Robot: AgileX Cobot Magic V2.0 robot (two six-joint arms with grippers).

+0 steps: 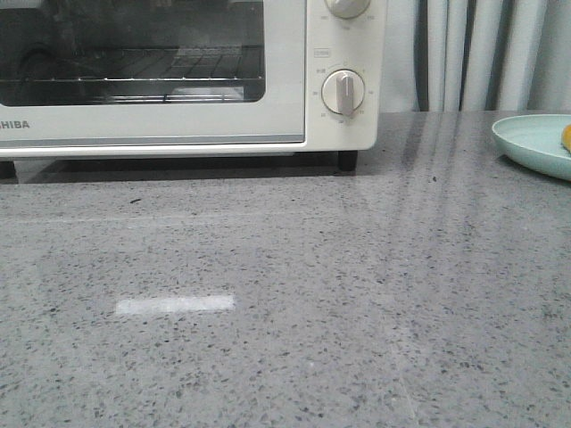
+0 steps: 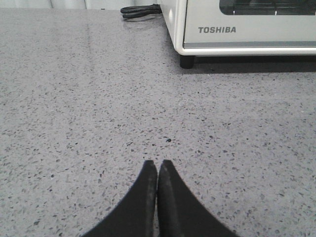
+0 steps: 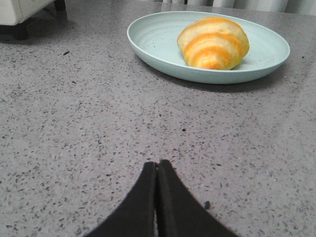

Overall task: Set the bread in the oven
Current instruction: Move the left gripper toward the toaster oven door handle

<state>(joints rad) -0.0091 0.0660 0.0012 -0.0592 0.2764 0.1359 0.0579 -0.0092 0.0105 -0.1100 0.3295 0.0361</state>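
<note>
Speckled grey counter (image 1: 285, 294) fills most of every view.

Oven (image 1: 187, 80): cream-white, door shut, sits at the counter's back. Front view crops it top and left, so we read only "HIBA"; left wrist view gives full "TOSHIBA". It stands ahead of the left gripper (image 2: 157, 168), off to one side, well apart. Rack dim behind the glass; interior otherwise hard to make out. Dark cord (image 2: 140, 11) beside the oven's far corner, only partly in frame.

Mint plate (image 3: 163, 54): ahead of the right gripper (image 3: 157, 168), apart from it. Front view cuts it at the right edge.

Bread (image 3: 213, 43): lies on the plate, orange w/ cream stripes. In front view just an orange sliver at the frame edge.

Both grippers: fingertips pressed together, nothing between them, low over the counter; we can't tell whether they touch it. Arms not visible in front view.
</note>
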